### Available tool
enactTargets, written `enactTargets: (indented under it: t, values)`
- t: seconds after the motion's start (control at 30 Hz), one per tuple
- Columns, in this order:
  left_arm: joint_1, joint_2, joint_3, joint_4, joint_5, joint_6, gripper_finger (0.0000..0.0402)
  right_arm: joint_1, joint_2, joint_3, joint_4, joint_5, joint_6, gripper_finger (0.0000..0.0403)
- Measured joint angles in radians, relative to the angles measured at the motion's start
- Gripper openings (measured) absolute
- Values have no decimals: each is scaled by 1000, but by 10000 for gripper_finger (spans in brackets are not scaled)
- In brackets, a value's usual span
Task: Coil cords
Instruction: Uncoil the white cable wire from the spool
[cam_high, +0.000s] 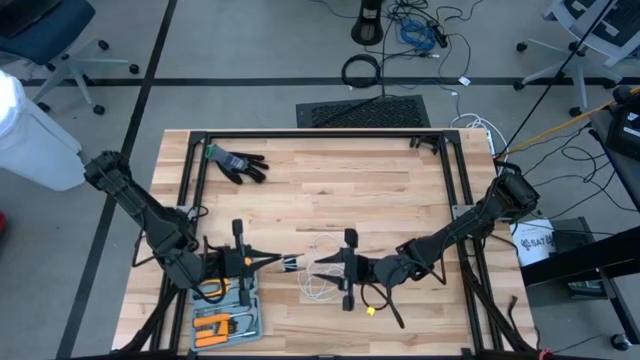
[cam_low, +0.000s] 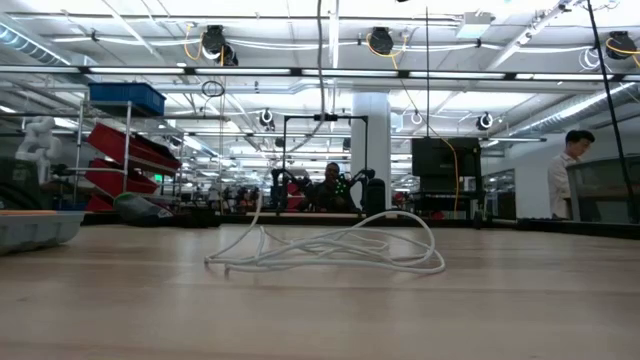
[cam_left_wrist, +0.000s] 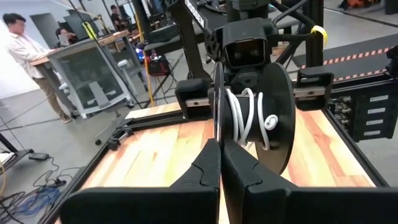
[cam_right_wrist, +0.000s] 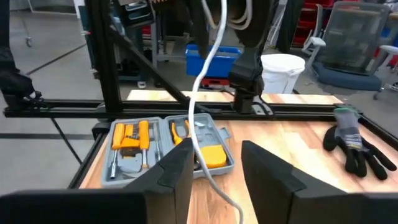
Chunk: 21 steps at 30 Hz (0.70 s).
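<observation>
A black spool (cam_left_wrist: 258, 115) with thin white cord (cam_left_wrist: 245, 118) wound on its hub is lifted above the table, held by my shut left gripper (cam_left_wrist: 221, 146); it also shows in the high view (cam_high: 291, 263). The rest of the cord lies in loose loops (cam_high: 320, 272) on the wood and shows in the low view (cam_low: 330, 250). One strand (cam_right_wrist: 202, 93) runs from the loops up to the spool. My right gripper (cam_right_wrist: 216, 165) is open, facing the spool from the right (cam_high: 318, 268), with a finger on either side of this strand. My left gripper pinches the rim of the spool's far flange (cam_left_wrist: 218, 124) between its two fingers. The fingers come level from the table's left side, edge-on to the flange. The spool stands on edge, clear of the table, with the cord trailing down from it.
An open grey tool case (cam_high: 228, 310) with orange tools lies at the near left, also in the right wrist view (cam_right_wrist: 168, 146). A black glove (cam_high: 238, 163) lies at the far left. A black frame rail (cam_high: 320, 135) borders the table. People stand in the room beyond.
</observation>
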Motion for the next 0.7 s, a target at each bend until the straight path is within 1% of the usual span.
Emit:
enactTargets:
  t: [0.07, 0.13, 0.23, 0.3, 0.37, 0.47, 0.57, 0.7]
  values:
    - [0, 0, 0, 0, 0, -1, 0, 0, 0, 0, 4, 0, 2, 117]
    - [0, 0, 0, -3, 0, -2, 0, 0, 0, 0, 4, 1, 4, 97]
    - [0, 0, 0, -3, 0, -3, 0, 9, 0, 0, 6, 10, 5, 46]
    - [0, 1, 0, -3, 0, -3, 0, 19, 0, 0, 10, 39, 5, 14]
    - [0, 1, 0, -3, 0, -3, 0, 28, -8, 0, 9, 88, 9, 8]
    - [-1, 11, 0, -3, 0, -3, 0, 32, -32, 0, 14, 135, 17, 5]
    - [-1, 21, 0, -4, 0, -1, 0, 34, -49, 0, 68, 156, -18, 2]
    - [0, 28, 0, -5, 0, 32, 0, 39, -53, 0, 175, 149, -88, 1]
